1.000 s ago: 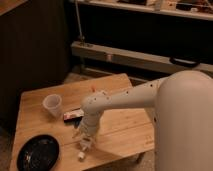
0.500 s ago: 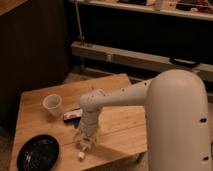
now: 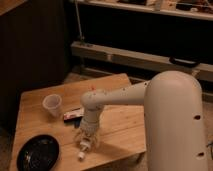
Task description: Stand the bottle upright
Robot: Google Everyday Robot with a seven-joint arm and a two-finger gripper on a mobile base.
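1. Camera view, the only one you have. A wooden table (image 3: 119, 131) fills the lower left of the frame, with dark furniture and a pale horizontal rail (image 3: 135, 57) behind it.
2. Robot arm (image 3: 122, 95): white. It reaches from the large rounded body (image 3: 175, 125) at the right edge, leftward to an elbow at centre, then bends straight down toward the tabletop.
3. Gripper (image 3: 86, 142): lower centre of the frame, pointing down, low over the front part of the table. You see its jaws spread apart, one finger on each side of the bottle's upper end. You cannot tell whether either finger touches it.
4. Bottle (image 3: 81, 154): small, slender and whitish. It lies on its side on the table at lower centre, near the front edge. Its white cap end points to the lower left and sticks out below the gripper; its other end sits under the fingers. It is not upright.
5. Cup (image 3: 52, 105): translucent, standing upright at left centre of the table, well apart from the gripper.
6. Packet (image 3: 73, 114): flat, red and white, lying between the cup and the arm, just above the gripper in the frame.
7. Dark round plate (image 3: 37, 153): lower left corner of the table, to the left of the bottle and apart from it.
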